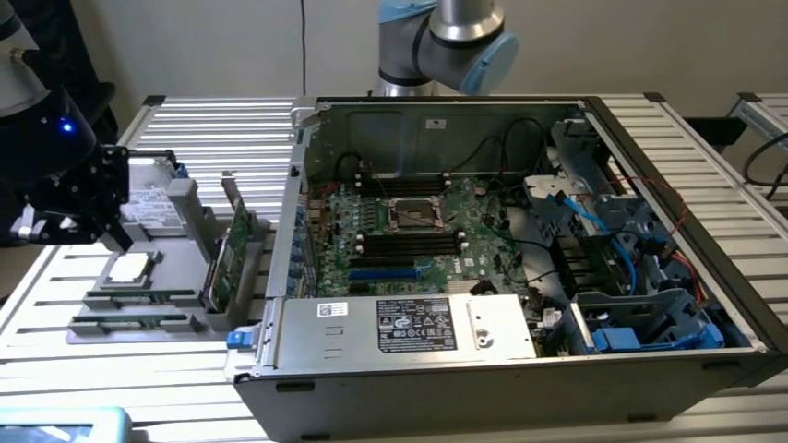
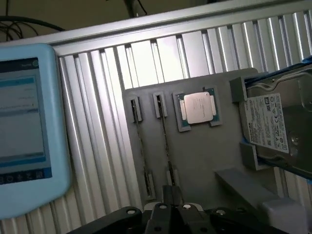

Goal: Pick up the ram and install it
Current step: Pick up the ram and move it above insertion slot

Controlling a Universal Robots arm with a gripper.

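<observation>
Hovers with the black hand (image 1: pixel 117 242) (image 2: pixel 171 196) just above a gray tray (image 1: pixel 175 268) (image 2: pixel 204 156) on the slatted metal table (image 1: pixel 124 374) (image 2: pixel 97 97), at the exterior view's left. The hand is closed, holding nothing. In the wrist view, stands nearest to one end of the ram stick (image 1: pixel 142 298) (image 2: pixel 165 141), in line with its length; cannot tell about contact there. Ram stick set on its long edge in slotted holders at both ends, just beside the square silver processor (image 1: pixel 129 268) (image 2: pixel 197 107). Parallel to it, on the side away from the processor, a second ram stick (image 1: pixel 133 323) (image 2: pixel 141 146), held the same way. Both in the tray, outside the computer case (image 1: pixel 493 397). Also on the tray, a hard drive (image 1: pixel 154 208) (image 2: pixel 268 126) in a gray cradle and a green expansion card (image 1: pixel 228 249) upright at the edge nearest the case. Case open on its side just beside the tray, with the motherboard (image 1: pixel 474 208) facing up, black memory slots (image 1: pixel 407 244) on either side of the processor socket (image 1: pixel 416 214), a labelled power supply (image 1: pixel 412 325) toward the front and blue cables (image 1: pixel 612 249) at the exterior view's right. Light-blue tablet (image 1: pixel 55 425) (image 2: pixel 24 126) flat on the table near the tray. Arm joint with pale blue caps (image 1: pixel 449 37) behind the case.
</observation>
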